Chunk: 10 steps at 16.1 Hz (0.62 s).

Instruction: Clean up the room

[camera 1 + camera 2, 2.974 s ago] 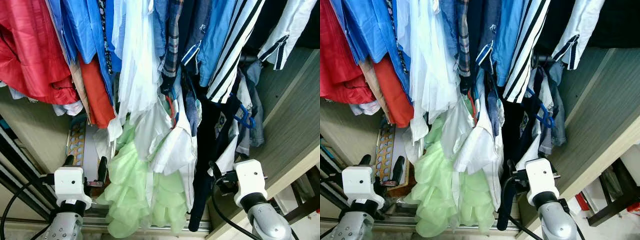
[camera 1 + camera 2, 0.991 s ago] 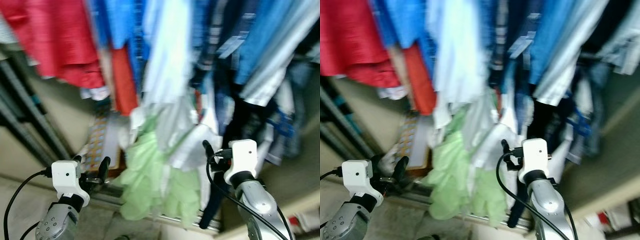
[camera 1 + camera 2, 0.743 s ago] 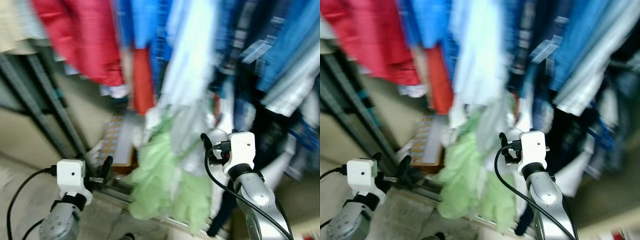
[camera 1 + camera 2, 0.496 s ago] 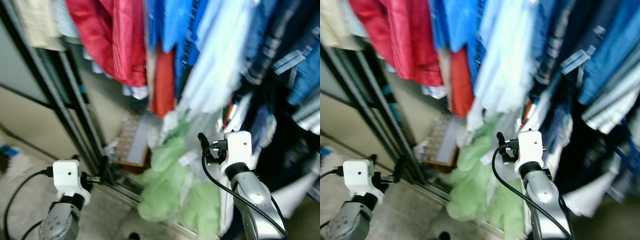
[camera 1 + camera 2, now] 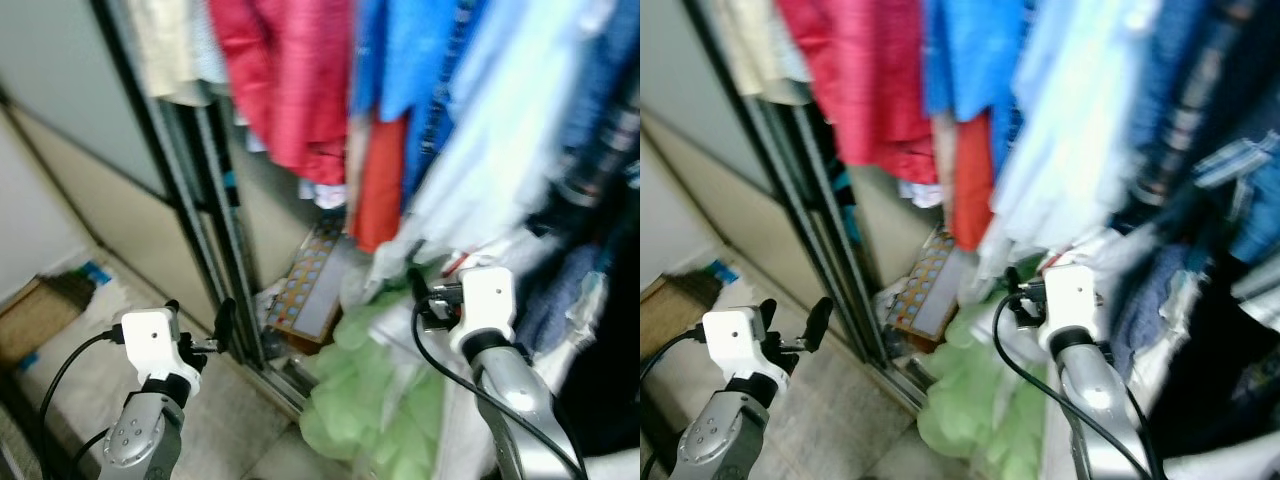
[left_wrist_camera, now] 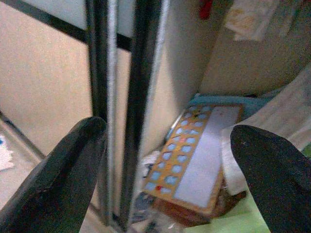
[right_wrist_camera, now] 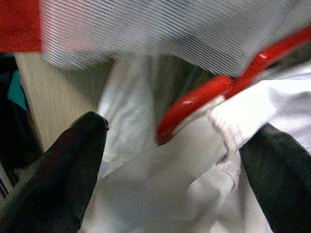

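Note:
An open wardrobe holds hanging clothes: a red garment (image 5: 290,80), blue shirts (image 5: 410,50), an orange piece (image 5: 380,190) and a pale blue-white shirt (image 5: 490,160). Below them a light green garment (image 5: 370,390) droops to the wardrobe's floor. My left gripper (image 5: 198,315) is open and empty, low in front of the black door frame (image 5: 205,200). My right gripper (image 5: 420,300) is open against the clothes. Ahead of its fingers (image 7: 58,174) are a white cloth (image 7: 194,184) and a red hanger (image 7: 218,90), neither gripped. The head views are blurred.
A flat orange board with blue dots (image 6: 194,155) lies on the wardrobe floor just inside the door track (image 6: 104,97). A grey sliding panel (image 5: 60,90) stands at the left. Pale floor (image 5: 80,370) with a brown object (image 5: 40,310) lies at the lower left.
The whole picture has swung left, so the camera turned: the door frame, grey panel and floor came into view. Both grippers stay open and empty in front of me.

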Available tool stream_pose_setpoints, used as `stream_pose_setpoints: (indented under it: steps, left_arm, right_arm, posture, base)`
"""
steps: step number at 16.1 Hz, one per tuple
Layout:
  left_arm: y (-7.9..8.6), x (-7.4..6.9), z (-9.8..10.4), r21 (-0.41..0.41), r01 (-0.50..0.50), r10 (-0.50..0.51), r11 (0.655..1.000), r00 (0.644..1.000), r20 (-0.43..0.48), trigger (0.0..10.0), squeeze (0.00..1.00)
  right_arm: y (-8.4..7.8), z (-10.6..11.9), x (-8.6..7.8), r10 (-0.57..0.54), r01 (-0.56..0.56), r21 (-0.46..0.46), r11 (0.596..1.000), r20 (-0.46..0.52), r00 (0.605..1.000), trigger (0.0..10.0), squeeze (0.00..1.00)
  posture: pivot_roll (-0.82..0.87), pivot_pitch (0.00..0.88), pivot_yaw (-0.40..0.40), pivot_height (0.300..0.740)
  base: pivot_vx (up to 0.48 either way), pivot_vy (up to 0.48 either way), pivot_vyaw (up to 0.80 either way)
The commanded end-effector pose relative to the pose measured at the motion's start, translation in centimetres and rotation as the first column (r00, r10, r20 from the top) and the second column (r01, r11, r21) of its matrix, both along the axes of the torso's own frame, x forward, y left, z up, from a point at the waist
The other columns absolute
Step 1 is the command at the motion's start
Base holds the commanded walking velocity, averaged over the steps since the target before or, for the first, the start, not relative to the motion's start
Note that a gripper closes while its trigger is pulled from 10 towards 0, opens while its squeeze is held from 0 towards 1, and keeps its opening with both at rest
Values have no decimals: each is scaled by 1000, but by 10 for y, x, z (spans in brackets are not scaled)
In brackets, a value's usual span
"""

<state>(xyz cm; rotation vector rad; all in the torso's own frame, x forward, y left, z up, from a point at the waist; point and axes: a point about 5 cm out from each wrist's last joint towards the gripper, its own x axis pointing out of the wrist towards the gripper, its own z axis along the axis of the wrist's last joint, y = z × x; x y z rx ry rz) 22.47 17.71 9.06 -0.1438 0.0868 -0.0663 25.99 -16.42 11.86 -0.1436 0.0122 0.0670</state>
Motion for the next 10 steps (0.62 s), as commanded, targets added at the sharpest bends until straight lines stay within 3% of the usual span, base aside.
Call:
stream_pose_setpoints:
  steps: [1,2,3,5,7,8,10]
  left_arm:
    - [-1,-3,-3,23,34,-34,999,999,-21,10000,0]
    - [-3,-3,-3,26,46,-45,999,999,-21,10000,0]
    - [-4,-2,-3,23,48,-48,999,999,-21,10000,0]
    - [-4,0,-2,17,56,-56,998,998,-18,10000,0]
    - [-6,2,-2,19,74,-73,997,997,-14,10000,0]
    - [-11,3,-3,28,106,-105,994,994,-15,10000,0]
    - [-14,3,-8,28,122,-121,992,992,-46,10000,0]
  right_arm:
    - [-2,-2,-14,-28,27,-44,999,-12,1000,10000,0]
    - [-6,-5,-20,-44,42,-66,997,-25,999,10000,0]
    - [-16,-9,-38,-64,58,-127,990,-41,997,10000,0]
    - [-30,-4,-60,-63,58,-237,970,-14,998,10000,0]
    - [-31,0,-73,-21,22,-284,959,6,1000,10000,0]
    - [-29,-6,-83,-2,-9,-286,958,-38,999,10000,0]
    - [-33,-36,-94,-60,22,-160,987,-231,971,10000,0]
  posture:
    - [22,73,-33,740]
    - [22,73,-33,740]
    - [15,74,-33,740]
    - [0,79,-29,740]
    - [-12,80,-24,740]
    - [-17,78,-21,740]
    - [-19,74,-16,740]
  base:
    - [0,0,0]
    - [0,0,0]
    - [0,0,0]
    - [0,0,0]
    - [0,0,0]
    - [0,0,0]
    - [0,0,0]
